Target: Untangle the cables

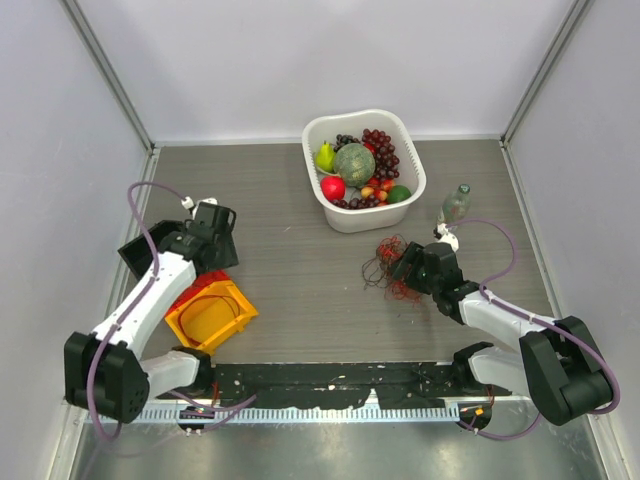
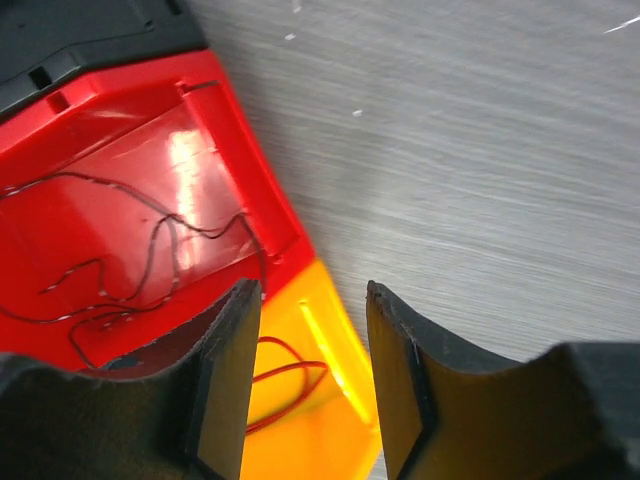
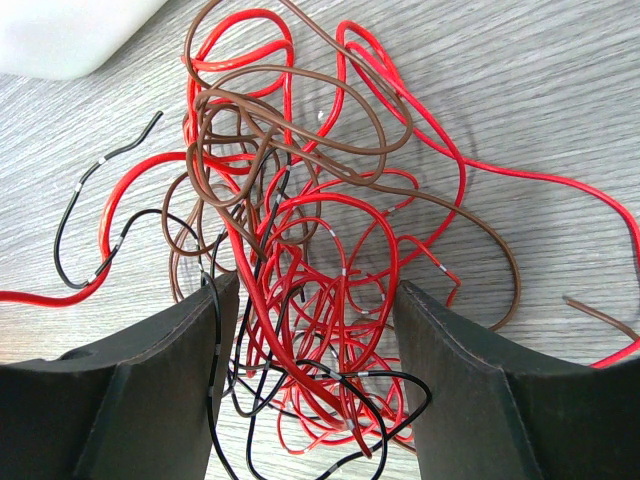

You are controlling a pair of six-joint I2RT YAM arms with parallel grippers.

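Note:
The cables (image 1: 384, 267) are a messy bundle of thin red, brown and black wire loops on the table right of centre. In the right wrist view the cables (image 3: 300, 230) lie tangled in a heap. My right gripper (image 3: 315, 360) is open, its jaws straddling the near part of the bundle, with loops lying between them. It also shows in the top view (image 1: 408, 266). My left gripper (image 2: 315, 370) is open and empty, over the edge of a red tray (image 2: 120, 150) and a yellow tray (image 2: 335, 410). A thin dark wire (image 2: 150, 250) lies in the red tray and a red wire (image 2: 285, 372) in the yellow one.
A white basin (image 1: 415, 150) of fruit stands at the back centre. A small bottle (image 1: 455, 204) stands right of it, close to my right arm. The yellow tray (image 1: 210, 315) lies at the left front, with a black bin (image 1: 135, 257) beside my left arm. Walls enclose the table.

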